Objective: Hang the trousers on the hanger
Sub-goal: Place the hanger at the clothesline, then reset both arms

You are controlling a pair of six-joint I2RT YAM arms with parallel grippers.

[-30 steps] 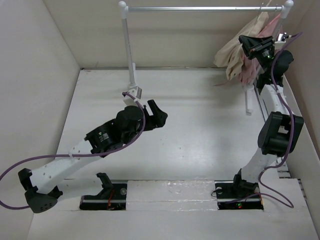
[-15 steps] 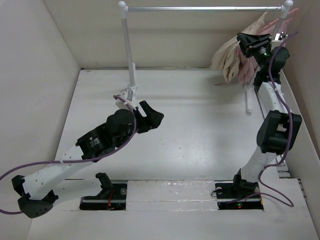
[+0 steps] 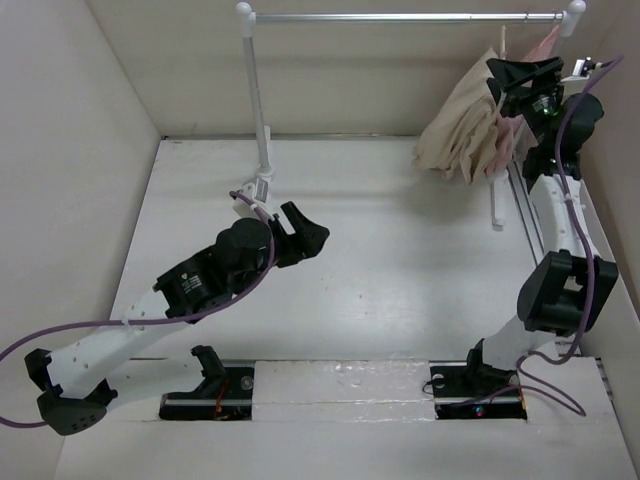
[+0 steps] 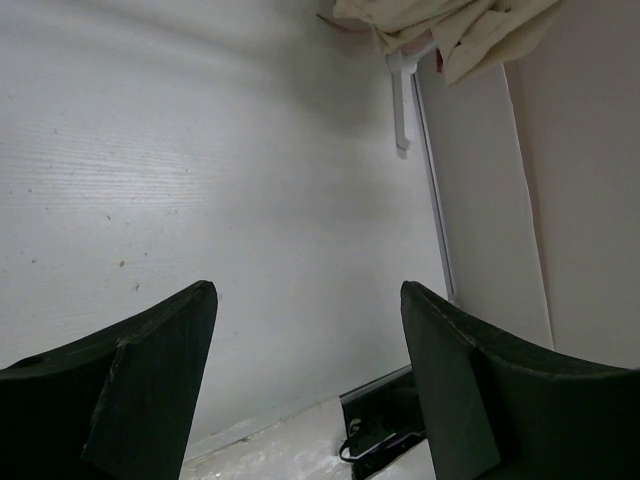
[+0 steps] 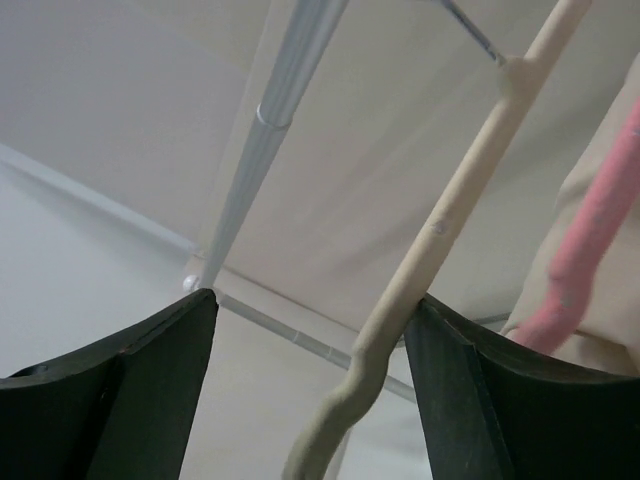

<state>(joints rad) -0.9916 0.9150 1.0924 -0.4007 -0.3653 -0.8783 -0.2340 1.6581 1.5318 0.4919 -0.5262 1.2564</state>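
Note:
The beige trousers (image 3: 458,130) hang in a bunch from the hanger at the right end of the rail (image 3: 400,17). Only the hanger's cream neck (image 3: 502,40) shows above them. My right gripper (image 3: 520,72) is up beside them, open. In the right wrist view the hanger's cream bar (image 5: 440,230) runs between the wide-apart fingers of the right gripper (image 5: 310,300), against the right finger (image 5: 470,380) and well apart from the left one. My left gripper (image 3: 305,235) hovers open over the table's middle, and the left wrist view shows the gripper (image 4: 308,290) empty, with the trousers (image 4: 440,25) far off.
A pink hanger (image 5: 590,250) and a dusty-pink garment (image 3: 505,135) hang next to the trousers. The rack's white posts (image 3: 258,100) and its right foot (image 3: 496,205) stand on the table. Enclosure walls close in on both sides.
My right gripper has opened, releasing the hanger bar. The trousers have swung left and settled lower. The left arm drew back a little earlier and has since held still.

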